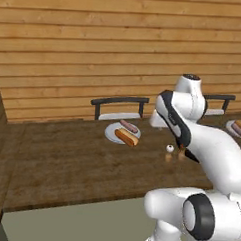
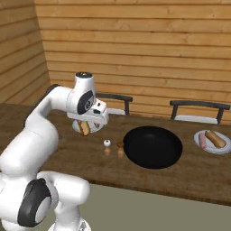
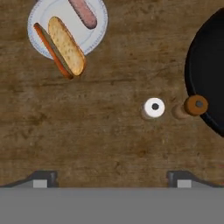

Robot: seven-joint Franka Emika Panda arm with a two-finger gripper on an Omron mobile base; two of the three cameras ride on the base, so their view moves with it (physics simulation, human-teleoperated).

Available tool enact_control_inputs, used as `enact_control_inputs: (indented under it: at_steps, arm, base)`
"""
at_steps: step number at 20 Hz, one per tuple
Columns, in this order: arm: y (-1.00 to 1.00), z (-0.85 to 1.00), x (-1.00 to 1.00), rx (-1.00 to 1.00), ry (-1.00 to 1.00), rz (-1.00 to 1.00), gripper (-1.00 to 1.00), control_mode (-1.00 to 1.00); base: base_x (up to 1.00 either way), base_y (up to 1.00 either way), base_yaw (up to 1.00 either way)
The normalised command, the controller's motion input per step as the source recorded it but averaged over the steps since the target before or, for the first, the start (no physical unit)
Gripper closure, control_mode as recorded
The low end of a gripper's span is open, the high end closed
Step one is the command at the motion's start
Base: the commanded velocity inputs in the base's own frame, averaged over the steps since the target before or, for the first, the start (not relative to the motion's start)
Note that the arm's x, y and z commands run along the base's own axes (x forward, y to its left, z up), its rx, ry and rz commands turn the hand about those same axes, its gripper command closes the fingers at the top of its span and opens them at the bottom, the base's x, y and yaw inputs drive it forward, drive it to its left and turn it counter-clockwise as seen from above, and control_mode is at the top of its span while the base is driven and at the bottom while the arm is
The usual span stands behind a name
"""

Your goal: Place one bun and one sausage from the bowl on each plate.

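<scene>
Fingertips of the gripper (image 3: 112, 177) were seen spread wide, nothing held, above bare table (image 3: 87, 140). Near plate (image 3: 68, 26) carried a bun (image 3: 66, 45) overhanging its rim and a sausage (image 3: 83, 12). Far plate (image 2: 213, 141) was loaded with a second bun (image 2: 216, 139) and sausage (image 2: 203, 142). Black bowl (image 2: 153, 147) was seen empty, so the task was judged practically done. Risk was judged: the overhanging bun could be tipped off by any arm brush. White shaker (image 3: 154, 107) and brown shaker (image 3: 195, 105), just beside the bowl, could be knocked on retreat.
</scene>
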Motion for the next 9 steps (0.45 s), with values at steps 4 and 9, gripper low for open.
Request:
enact_control_inputs:
  at_steps: [4, 9]
  arm:
    - [0.15, 0.47, -1.00, -0.03, 0.00, -0.10, -1.00, -1.00]
    - [0.20, 0.35, -1.00, -0.09, 0.00, -0.01, -1.00, -1.00]
  base:
    - [0.00, 0.00, 0.00]
    - [0.00, 0.00, 0.00]
